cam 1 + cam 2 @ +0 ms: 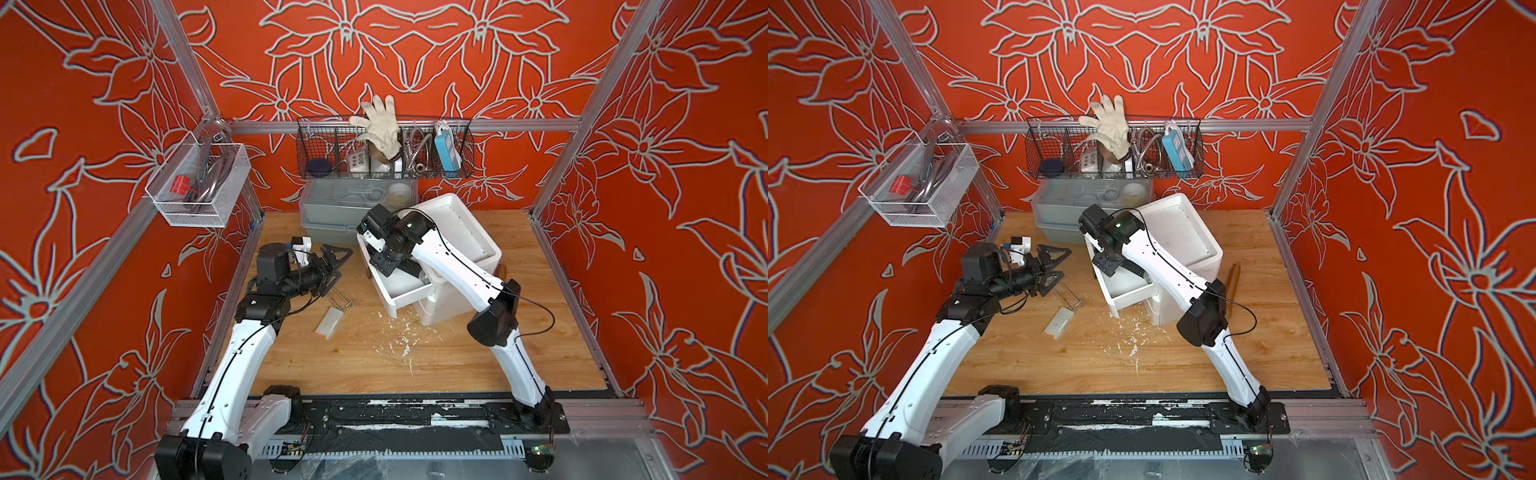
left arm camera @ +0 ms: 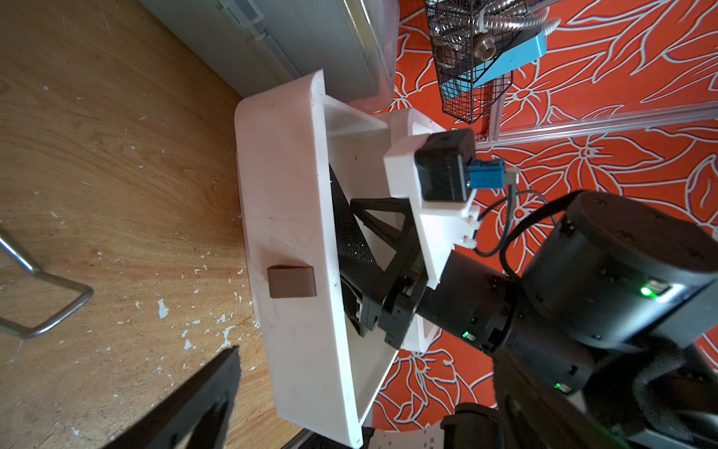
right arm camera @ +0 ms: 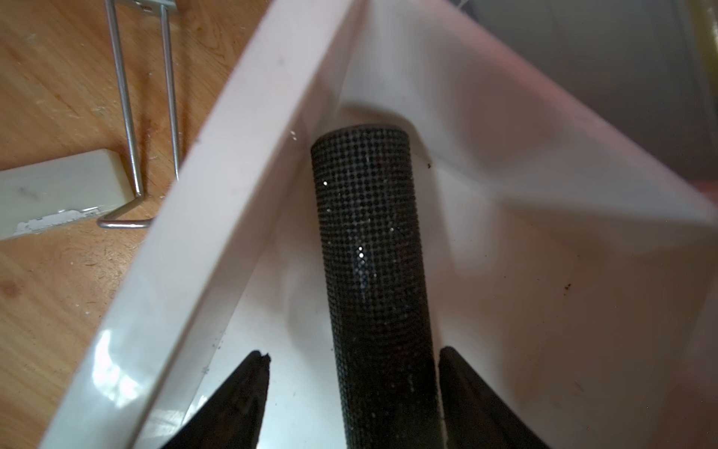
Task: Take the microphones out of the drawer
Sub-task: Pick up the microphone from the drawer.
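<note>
White cabinet (image 1: 457,232) at the back of the table, its drawer (image 3: 233,194) pulled out, black mesh microphone (image 3: 373,252) lying on the drawer floor. Right gripper (image 3: 351,352) is down in the drawer, jaws apart either side of the microphone, not clamped. Best to centre, close firmly, then lift straight up clear of the wall; a round barrel may roll. Left gripper (image 1: 343,262) spread wide, empty, over the table. Grey lidded bin (image 1: 328,216): contents unclear. Wire basket (image 1: 320,141): glove (image 1: 380,124), metal hose (image 1: 415,145), blue power strip (image 1: 446,151). White basket (image 1: 195,208): red item (image 1: 180,184).
</note>
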`<act>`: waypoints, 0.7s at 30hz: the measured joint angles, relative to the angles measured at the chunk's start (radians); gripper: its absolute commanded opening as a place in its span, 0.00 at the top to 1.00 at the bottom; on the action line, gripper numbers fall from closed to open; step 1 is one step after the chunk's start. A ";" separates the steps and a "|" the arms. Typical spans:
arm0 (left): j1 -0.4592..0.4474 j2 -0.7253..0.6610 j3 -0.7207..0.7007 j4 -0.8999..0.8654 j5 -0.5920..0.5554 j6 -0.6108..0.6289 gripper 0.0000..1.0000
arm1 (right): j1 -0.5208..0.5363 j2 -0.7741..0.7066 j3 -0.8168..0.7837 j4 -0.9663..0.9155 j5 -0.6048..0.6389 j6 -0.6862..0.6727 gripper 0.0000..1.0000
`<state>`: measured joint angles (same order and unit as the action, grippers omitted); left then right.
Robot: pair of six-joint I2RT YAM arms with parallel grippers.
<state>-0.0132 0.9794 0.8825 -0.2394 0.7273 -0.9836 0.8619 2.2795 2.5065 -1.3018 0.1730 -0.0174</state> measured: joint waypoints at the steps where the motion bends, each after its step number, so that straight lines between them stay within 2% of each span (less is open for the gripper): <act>1: 0.000 0.000 0.000 -0.001 0.000 0.000 0.00 | 0.000 0.005 0.006 -0.002 0.006 0.000 0.29; 11: 0.000 0.001 0.000 -0.006 0.000 0.000 0.00 | -0.010 0.043 0.016 -0.007 0.012 -0.008 0.40; 16: 0.000 0.001 0.000 -0.007 0.000 0.000 0.00 | -0.016 0.045 0.016 -0.010 -0.002 -0.022 0.63; 18: 0.000 0.001 0.000 -0.007 0.000 0.000 0.00 | -0.018 0.045 0.016 -0.011 -0.005 -0.020 0.68; 21: 0.000 0.001 0.000 -0.008 0.000 0.001 0.00 | -0.019 0.045 0.016 -0.010 -0.006 -0.019 0.72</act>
<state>-0.0132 0.9802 0.8825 -0.2478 0.7273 -0.9825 0.8429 2.3245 2.5225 -1.3117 0.1669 -0.0364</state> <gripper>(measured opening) 0.998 0.405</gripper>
